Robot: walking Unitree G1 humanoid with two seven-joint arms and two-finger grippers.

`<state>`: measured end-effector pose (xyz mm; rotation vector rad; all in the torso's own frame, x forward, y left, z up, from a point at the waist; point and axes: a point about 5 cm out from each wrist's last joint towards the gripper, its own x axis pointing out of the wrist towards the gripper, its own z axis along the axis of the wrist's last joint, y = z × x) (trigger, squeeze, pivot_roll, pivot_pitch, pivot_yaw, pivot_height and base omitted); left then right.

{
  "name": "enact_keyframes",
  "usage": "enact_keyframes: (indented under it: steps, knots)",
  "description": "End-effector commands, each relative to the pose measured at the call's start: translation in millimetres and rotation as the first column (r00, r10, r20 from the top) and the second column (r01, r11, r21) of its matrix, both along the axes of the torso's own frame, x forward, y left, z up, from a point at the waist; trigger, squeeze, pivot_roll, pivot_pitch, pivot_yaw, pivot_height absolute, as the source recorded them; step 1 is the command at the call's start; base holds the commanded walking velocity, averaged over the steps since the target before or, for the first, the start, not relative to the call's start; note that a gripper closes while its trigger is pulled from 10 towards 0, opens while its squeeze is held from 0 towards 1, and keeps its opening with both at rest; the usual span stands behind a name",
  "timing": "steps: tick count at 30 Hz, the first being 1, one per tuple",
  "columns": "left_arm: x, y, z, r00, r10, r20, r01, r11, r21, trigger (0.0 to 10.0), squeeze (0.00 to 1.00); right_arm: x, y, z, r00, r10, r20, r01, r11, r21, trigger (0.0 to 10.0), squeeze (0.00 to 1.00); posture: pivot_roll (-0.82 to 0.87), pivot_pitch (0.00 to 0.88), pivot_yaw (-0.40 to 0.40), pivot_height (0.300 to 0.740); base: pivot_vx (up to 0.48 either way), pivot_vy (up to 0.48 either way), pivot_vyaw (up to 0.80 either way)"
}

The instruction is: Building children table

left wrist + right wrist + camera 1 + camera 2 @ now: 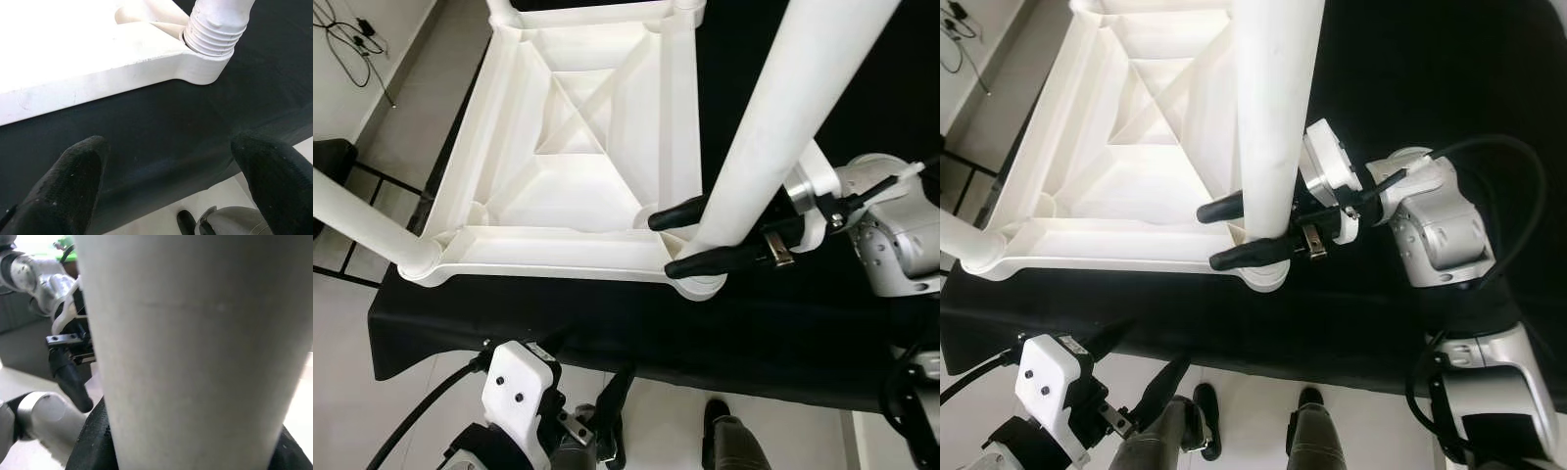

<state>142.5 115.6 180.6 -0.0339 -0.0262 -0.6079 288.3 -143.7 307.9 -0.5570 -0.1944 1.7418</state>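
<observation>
The white plastic children's tabletop [578, 147] lies upside down on a surface covered in black cloth [783, 323], its ribbed underside facing up so the corner sockets are accessible.

At the near corner on the robot's right, a white table leg [773, 117] stands in its socket [700, 284], leaning slightly toward the camera. The right pincer [690, 238] is closed around the leg just above the socket, one black finger on each side. A grip this low suits turning the leg on its thread. The left wrist view shows that thread [215, 29] partly exposed above the socket collar, so in my judgement the leg is not fully seated.

A second leg [362, 230] is fitted at the near left corner.

The left pincer [186, 186] hovers above the surface's front edge with its fingers [68, 181] wide apart, holding nothing and aimed at the corner under work.

Risk: overtightening or cross-threading if the leg is turned while tilted.
</observation>
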Motion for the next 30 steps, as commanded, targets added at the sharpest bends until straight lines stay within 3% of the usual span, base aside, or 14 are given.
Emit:
enact_keyframes:
  steps: [1,6,17,24,30]
  knots:
    - [-2.8,0.3,-3,1.000,-0.004,-0.023,0.004,1.000,-0.012,10.0,0.00,-0.2,2.0,-27,0.994,0.027,-0.108,-0.038,0.994,-0.099,10.0,0.00,0.01,0.396,0.138,0.740,0.000,0.000,0.00]
    - [-3.6,0.4,-3,1.000,-0.007,-0.023,0.006,1.000,-0.014,10.0,0.00,-0.8,4.8,-32,0.990,0.051,-0.133,-0.070,0.987,-0.142,10.0,0.00,0.01,0.396,0.140,0.740,0.000,0.000,0.00]
    - [-4.9,0.0,-2,1.000,-0.011,-0.021,0.011,1.000,-0.020,10.0,0.00,9.1,21.0,-33,0.960,0.102,-0.259,-0.134,0.985,-0.106,10.0,0.00,0.01,0.403,0.139,0.740,0.000,0.000,0.00]
    - [-5.2,-0.9,0,1.000,-0.010,-0.018,0.009,1.000,-0.024,10.0,0.00,26.1,24.1,-32,0.962,0.032,-0.270,-0.045,0.998,-0.045,10.0,0.00,0.00,0.417,0.129,0.740,0.000,0.000,0.00]
    - [-5.1,-1.3,0,1.000,-0.011,-0.015,0.010,1.000,-0.027,10.0,0.00,15.3,12.9,-35,0.971,0.010,-0.240,-0.014,1.000,-0.015,10.0,0.00,0.00,0.421,0.134,0.740,0.000,0.000,0.00]
